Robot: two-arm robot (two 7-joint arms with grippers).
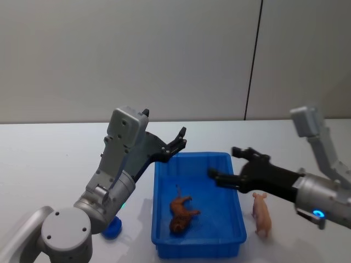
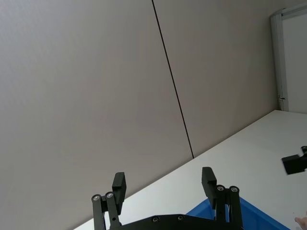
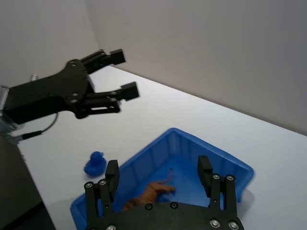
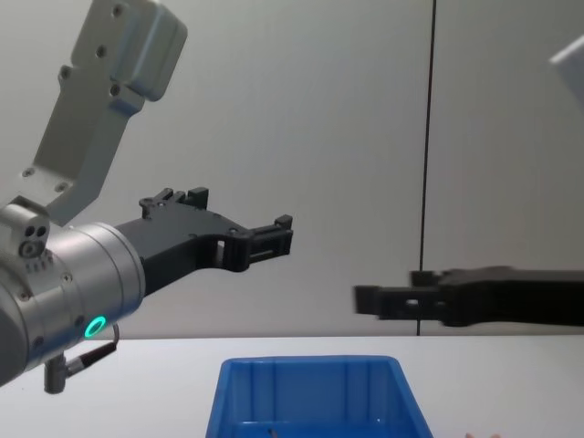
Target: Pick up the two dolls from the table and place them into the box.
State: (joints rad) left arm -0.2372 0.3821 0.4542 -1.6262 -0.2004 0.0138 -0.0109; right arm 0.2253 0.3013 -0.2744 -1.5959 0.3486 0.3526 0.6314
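Blue box [image 1: 239, 241] sits mid-surface [image 1: 49, 148], long axis running away from the robot. In the chest view its far wall [image 4: 310, 397] shows low in the middle.

One thing in the box: a brown toy animal [image 1: 182, 215], lying on its side on the floor of the box. Long axis roughly along the box's length. Thin tail points to the far wall, bulkier end to the near wall, legs out to the right. It also shows on the box floor in the right wrist view [image 3: 151, 191].

Pink toy pig [image 1: 262, 213] is on the surface just beside the box's right wall, not touching it. Long axis also near-to-far, the eared end pointing away from the robot.

Small blue toy duck [image 1: 112, 228] on the surface left of the box, partly behind the left arm; clearer in the right wrist view [image 3: 96, 163].

Left gripper [image 1: 176, 143] is raised over the box's far left corner. Fingers [image 2: 119, 184] spread wide, nothing between them.

Right gripper [image 1: 225, 163] hangs over the right far part of the box, reaching in from the right, above and beyond the pig. Fingers [image 3: 205, 168] wide apart, empty.
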